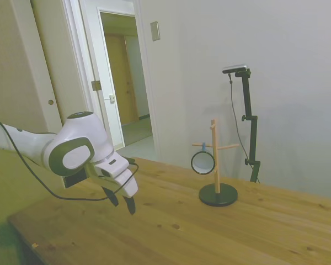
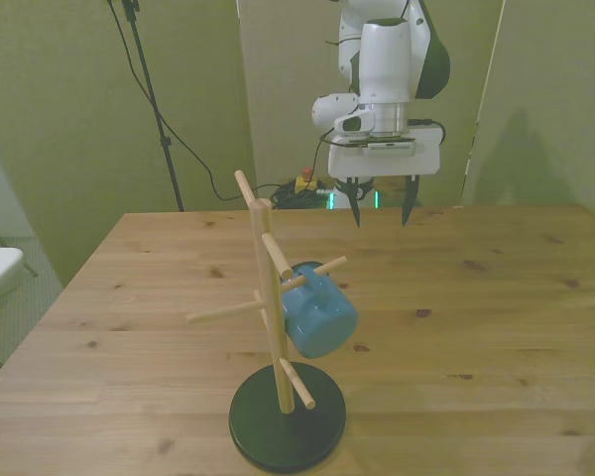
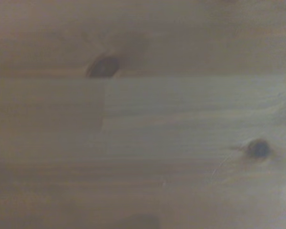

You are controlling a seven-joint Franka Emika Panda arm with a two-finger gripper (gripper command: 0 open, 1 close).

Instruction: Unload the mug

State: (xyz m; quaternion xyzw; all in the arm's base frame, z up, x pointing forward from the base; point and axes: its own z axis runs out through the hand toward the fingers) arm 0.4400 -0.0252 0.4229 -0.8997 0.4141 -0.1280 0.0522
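The wooden table (image 2: 496, 297) carries a wooden mug tree (image 2: 268, 297) near its front edge; the mug (image 2: 319, 309) hangs there on a peg. My gripper (image 2: 380, 210) hovers over the far edge, fingers apart, holding nothing.

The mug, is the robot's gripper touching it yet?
Apart. The side view shows the gripper with its jaws open, far from the mug hanging on the wooden rack, bare table between them.

The mug (image 2: 318, 314) hangs on a peg of the rack (image 2: 278, 327), on the side toward the front view's right. The rack stands on the table (image 2: 496, 317) near its front edge. The gripper (image 2: 380, 212) hangs above the far edge, well apart from the rack.
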